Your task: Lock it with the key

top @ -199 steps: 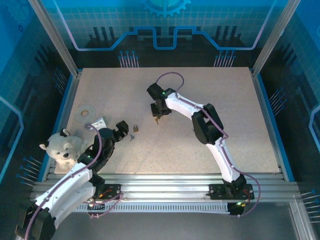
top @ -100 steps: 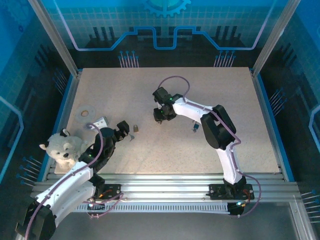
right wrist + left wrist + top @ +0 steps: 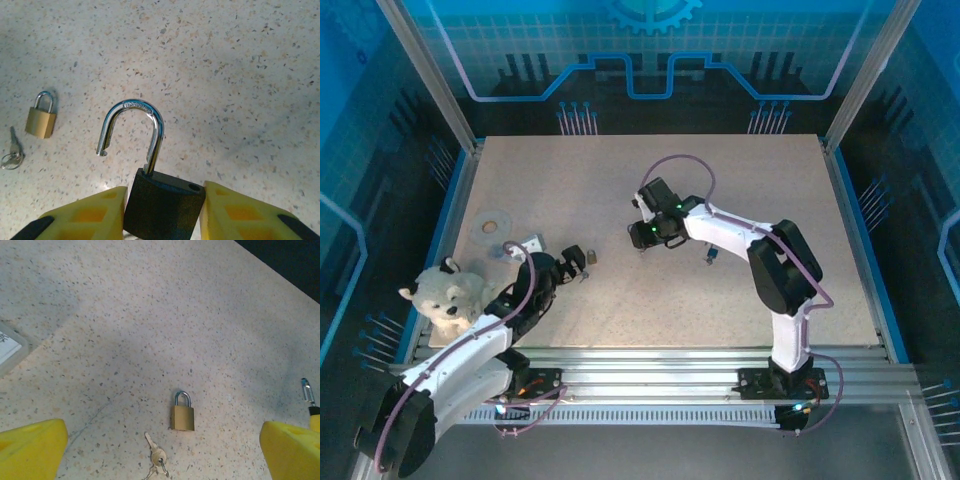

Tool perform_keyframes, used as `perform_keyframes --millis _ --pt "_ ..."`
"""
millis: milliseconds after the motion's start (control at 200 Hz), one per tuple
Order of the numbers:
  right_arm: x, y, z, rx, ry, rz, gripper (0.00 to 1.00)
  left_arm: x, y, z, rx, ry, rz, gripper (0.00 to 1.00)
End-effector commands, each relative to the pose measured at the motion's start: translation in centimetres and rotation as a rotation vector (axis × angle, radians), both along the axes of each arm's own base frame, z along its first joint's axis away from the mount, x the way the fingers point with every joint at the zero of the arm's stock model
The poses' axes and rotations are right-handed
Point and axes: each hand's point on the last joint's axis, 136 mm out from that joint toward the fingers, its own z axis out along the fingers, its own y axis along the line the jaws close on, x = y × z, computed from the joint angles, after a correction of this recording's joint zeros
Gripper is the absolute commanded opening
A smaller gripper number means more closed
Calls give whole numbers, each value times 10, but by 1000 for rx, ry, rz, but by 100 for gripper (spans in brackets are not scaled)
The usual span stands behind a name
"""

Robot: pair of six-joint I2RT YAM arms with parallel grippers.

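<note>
The left hand point(image 3: 162, 442) is wide apart and empty. The right hand point(image 3: 162, 212) is clamped on the black lock point(image 3: 164, 202) at the bottom middle of its wrist view. The lock runs up the frame, silver loop point(image 3: 158, 135) pointing up, away from the hand. The loop is open, loose end on the left. Farther, at the left, a small gold lock point(image 3: 40, 121) lies on the table point(image 3: 240, 75), loop shut, keys point(image 3: 11, 152) beside it.
</note>
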Motion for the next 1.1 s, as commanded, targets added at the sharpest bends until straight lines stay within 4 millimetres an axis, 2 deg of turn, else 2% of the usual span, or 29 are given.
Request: perform_keyframes --millis 0,250,425,876,1096 --pt "-8 5 22 65 -32 35 36 13 -15 27 -76 -50 -35 99" --pt "-30 5 28 132 -11 52 36 20 -36 33 -172 -24 -87 99" --pt "-41 4 29 158 -11 65 36 27 -62 31 -241 15 -147 99" --pt "-54 6 33 202 -21 89 36 36 -110 31 -260 50 -238 99" --pt "-59 9 34 210 -22 103 36 42 -129 31 -295 64 -271 95"
